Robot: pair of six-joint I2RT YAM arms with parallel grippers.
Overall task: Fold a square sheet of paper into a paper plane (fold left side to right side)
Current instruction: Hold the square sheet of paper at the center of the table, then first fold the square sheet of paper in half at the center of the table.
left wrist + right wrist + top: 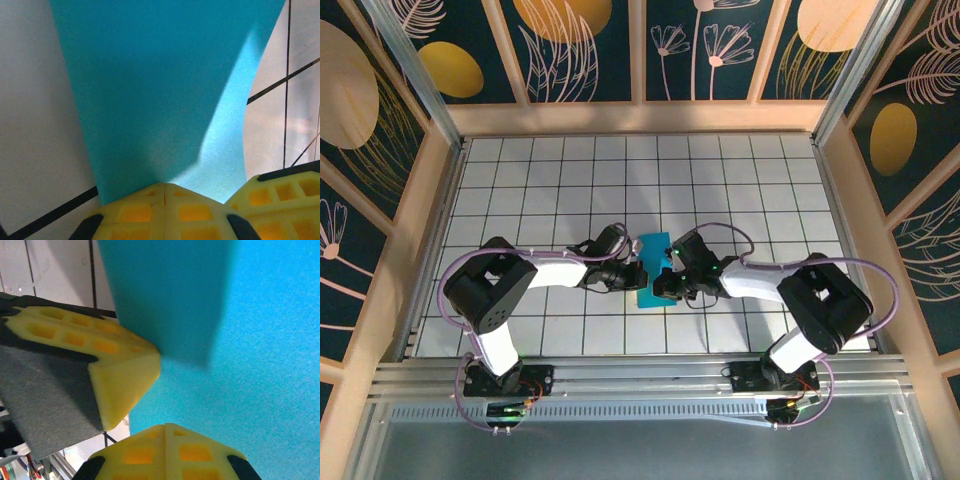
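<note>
At the lower edge of the top view the two arm bases sat side by side, and both arms reached inward to meet at mid-frame. The left gripper (632,272) and right gripper (672,282) had their yellow fingers closed tip to tip, each pressed against the square sheet of paper (654,248). The sheet lay as a narrow turquoise strip between them on the white tiled table (550,180). Whether either tip nipped a layer could not be told. In the left wrist view a paler flap rose at the right, so the closed tips were probably pinning the fold flat from both sides. Beyond stood dark floral wall panels (580,40). No brand, label or writing was legible.
</note>
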